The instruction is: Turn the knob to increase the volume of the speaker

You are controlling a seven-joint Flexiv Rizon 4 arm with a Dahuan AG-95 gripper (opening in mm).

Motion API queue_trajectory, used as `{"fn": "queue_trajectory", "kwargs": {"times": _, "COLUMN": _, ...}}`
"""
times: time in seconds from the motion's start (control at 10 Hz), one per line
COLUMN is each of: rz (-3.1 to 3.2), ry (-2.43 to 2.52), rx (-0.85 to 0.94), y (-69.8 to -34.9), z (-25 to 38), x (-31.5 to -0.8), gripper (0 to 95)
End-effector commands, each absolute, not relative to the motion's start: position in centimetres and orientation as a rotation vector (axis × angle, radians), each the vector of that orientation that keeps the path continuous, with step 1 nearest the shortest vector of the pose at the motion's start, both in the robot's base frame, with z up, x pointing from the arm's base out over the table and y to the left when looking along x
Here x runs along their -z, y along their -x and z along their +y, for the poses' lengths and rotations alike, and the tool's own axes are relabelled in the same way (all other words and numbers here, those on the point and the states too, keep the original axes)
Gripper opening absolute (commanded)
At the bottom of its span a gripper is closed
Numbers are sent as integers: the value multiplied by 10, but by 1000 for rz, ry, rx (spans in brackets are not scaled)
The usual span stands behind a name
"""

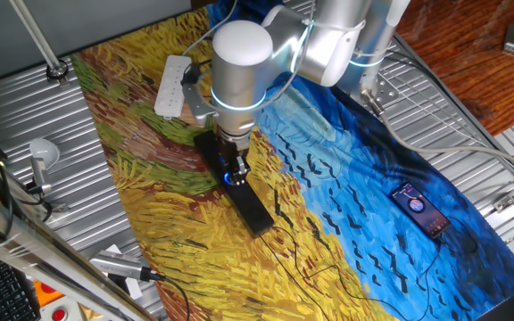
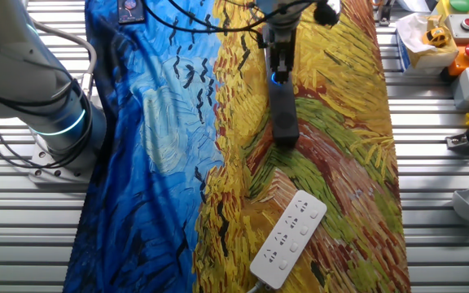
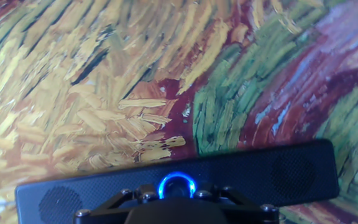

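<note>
The speaker is a long slim black bar lying on the painted cloth. Its knob glows with a blue ring at the bar's middle. My gripper points straight down onto the knob. Its fingers sit close on either side of the blue ring, shut on the knob. In the hand view the fingertips are mostly hidden behind the hand's dark body at the bottom edge.
A white power strip lies on the cloth beyond the speaker's end. A small black phone with a red-lit screen rests on the blue part. Cables run across the cloth, and ribbed metal table borders it.
</note>
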State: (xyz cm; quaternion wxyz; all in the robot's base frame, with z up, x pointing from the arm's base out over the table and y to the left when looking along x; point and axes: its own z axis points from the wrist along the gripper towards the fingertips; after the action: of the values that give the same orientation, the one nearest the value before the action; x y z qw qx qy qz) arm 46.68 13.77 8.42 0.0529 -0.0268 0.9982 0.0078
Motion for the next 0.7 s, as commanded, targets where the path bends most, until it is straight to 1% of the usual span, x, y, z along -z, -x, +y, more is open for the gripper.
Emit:
{"fn": "queue_trajectory", "kwargs": {"times": 0.1, "rz": 2925, "ry": 769, "rx": 112, "y": -469, "z": 139, "x": -90, "gripper": 380}}
{"fn": "queue_trajectory", "kwargs": {"times": 0.3, "rz": 2795, "ry": 1125, "rx": 160, "y": -469, "z": 139, "x": -91, "gripper": 380}}
{"fn": "queue_trajectory", "kwargs": {"times": 0.4, "rz": 2656, "ry": 1428, "rx": 179, "y": -469, "z": 139, "x": -92, "gripper": 380}}
{"fn": "queue_trajectory", "kwargs": {"times": 0.7, "rz": 2264, "ry": 2018, "rx": 188, "y": -469, "z": 139, "x": -92, "gripper": 380}}
